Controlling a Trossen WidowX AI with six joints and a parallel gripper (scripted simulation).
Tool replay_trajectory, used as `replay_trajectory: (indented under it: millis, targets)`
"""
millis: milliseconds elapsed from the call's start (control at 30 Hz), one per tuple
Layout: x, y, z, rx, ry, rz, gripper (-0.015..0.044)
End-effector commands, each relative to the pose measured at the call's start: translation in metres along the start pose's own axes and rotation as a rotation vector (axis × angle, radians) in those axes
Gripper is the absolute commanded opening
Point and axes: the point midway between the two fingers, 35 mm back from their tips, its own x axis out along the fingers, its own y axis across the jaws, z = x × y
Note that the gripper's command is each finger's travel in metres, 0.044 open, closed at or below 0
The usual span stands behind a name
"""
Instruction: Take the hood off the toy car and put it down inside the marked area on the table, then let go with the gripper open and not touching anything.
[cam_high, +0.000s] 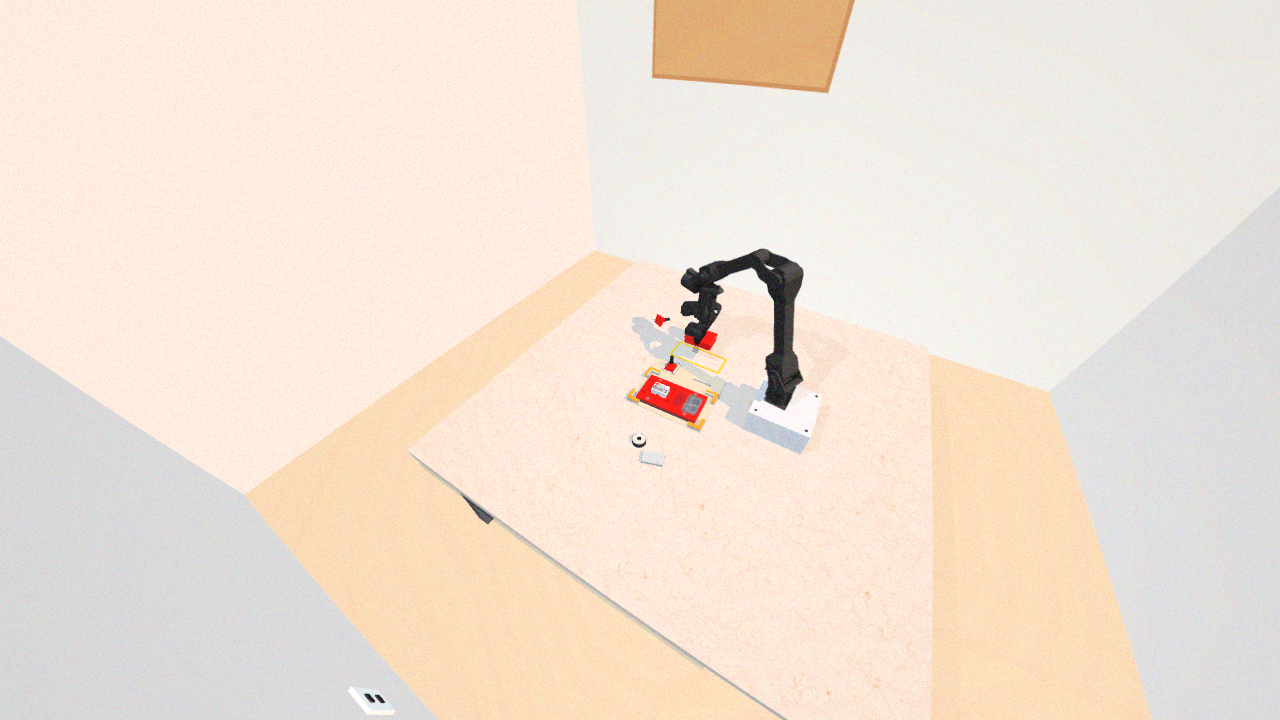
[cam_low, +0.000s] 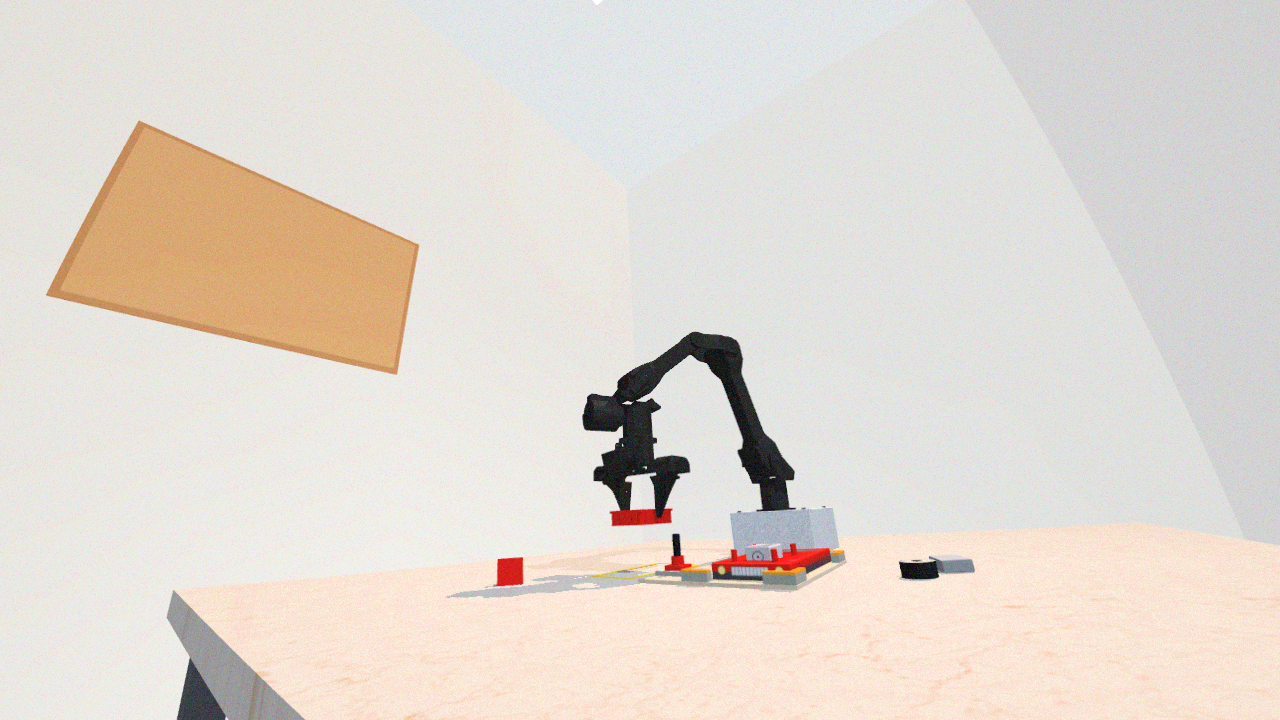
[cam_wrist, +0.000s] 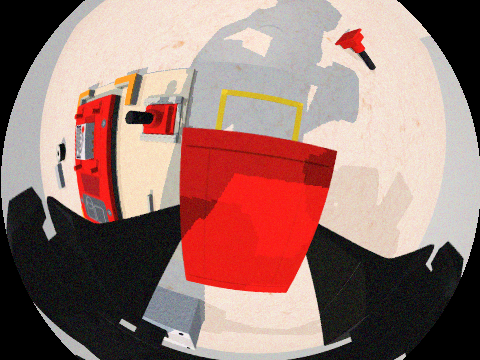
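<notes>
Hand (cam_low: 640, 497) clamped on red hood (cam_low: 639, 517), fingers down, hood flat and well above surface (cam_low: 805, 644). Seen from wrist: hood (cam_wrist: 256, 216) overlapping near edge of yellow marked area (cam_wrist: 260, 115); marked area (cam_high: 698, 357) beside car (cam_high: 673, 397), on the side away from camera in top view. Car (cam_low: 765, 564) on its tray, near arm base (cam_low: 784, 530). Red block (cam_low: 510, 570) off to the side, well apart. Black ring (cam_low: 917, 567) and grey plate (cam_low: 952, 564) on the other side of car.
</notes>
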Motion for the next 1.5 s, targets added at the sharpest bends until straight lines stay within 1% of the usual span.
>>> replay_trajectory:
  millis: [0,1467]
  targets:
    - [0.004,0.0,-0.001,-0.003,0.003,-0.002,0.0]
    - [0.036,0.0,-0.001,-0.003,0.003,-0.001,0.0]
